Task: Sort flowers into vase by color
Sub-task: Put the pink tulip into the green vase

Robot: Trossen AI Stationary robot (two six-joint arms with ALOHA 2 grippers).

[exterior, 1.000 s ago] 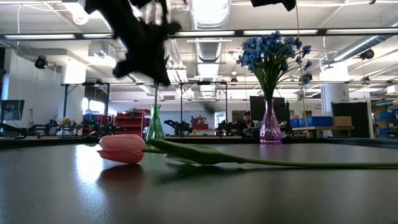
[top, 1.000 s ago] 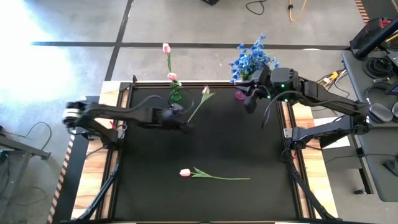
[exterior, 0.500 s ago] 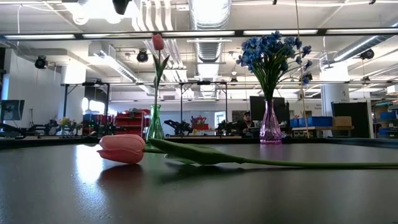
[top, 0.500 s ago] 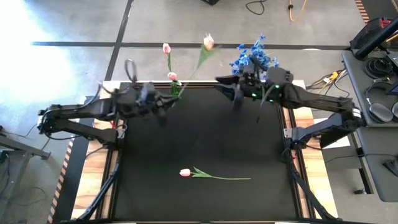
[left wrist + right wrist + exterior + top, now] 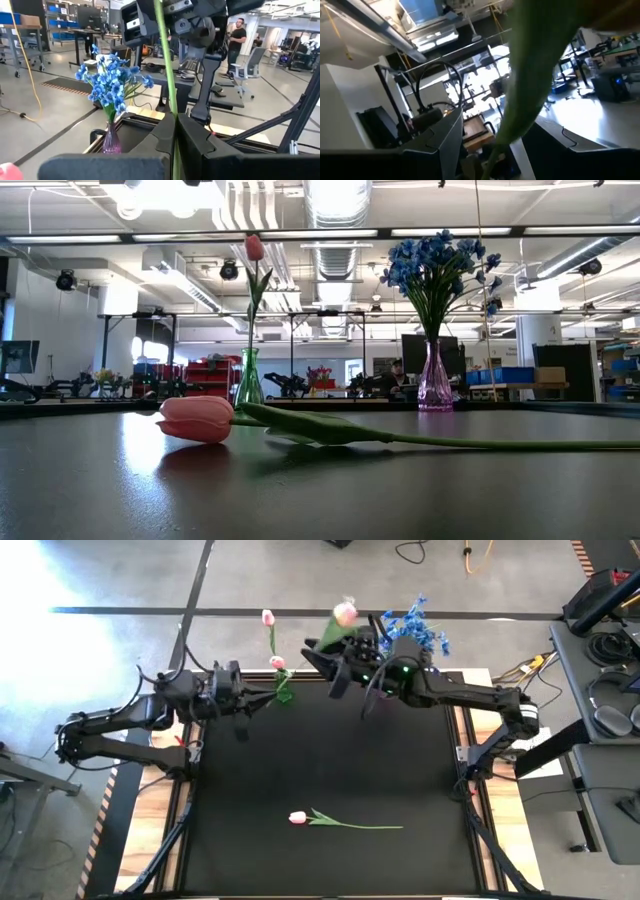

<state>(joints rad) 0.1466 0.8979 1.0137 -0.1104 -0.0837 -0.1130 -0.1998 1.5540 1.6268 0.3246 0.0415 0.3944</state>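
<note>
My left gripper (image 5: 266, 700) (image 5: 175, 122), at the table's far left beside the green vase (image 5: 283, 692), points level and is shut on a tulip with a pale pink blossom (image 5: 345, 612). My right gripper (image 5: 326, 670) (image 5: 495, 135) stands open high over the far edge. Its fingers (image 5: 440, 145) are on either side of that tulip's green leaf (image 5: 530, 75), and I cannot tell whether they touch it. Two pink tulips (image 5: 254, 248) stand in the green vase (image 5: 248, 380). Blue flowers (image 5: 440, 265) stand in a purple vase (image 5: 434, 380). Another pink tulip (image 5: 297, 817) lies flat on the table. My left gripper pinches the tulip's thin green stem (image 5: 171, 102) between its two shut fingers. The fingers come level from the table's left and lie across the stem. The stem rises above the fingers, leaning toward the right arm, with the blossom lifted clear of the table.
The black table top (image 5: 320, 760) carries only the lying tulip, whose stem (image 5: 365, 826) points toward the right edge. Both vases stand at the far edge. Beyond the table, a person (image 5: 239, 37) stands among desks and chairs.
My left gripper has risen from the table toward the far left and tipped from pointing down to level, swinging the held tulip up until its blossom stands high. My right gripper has moved left from the purple vase to the raised tulip.
</note>
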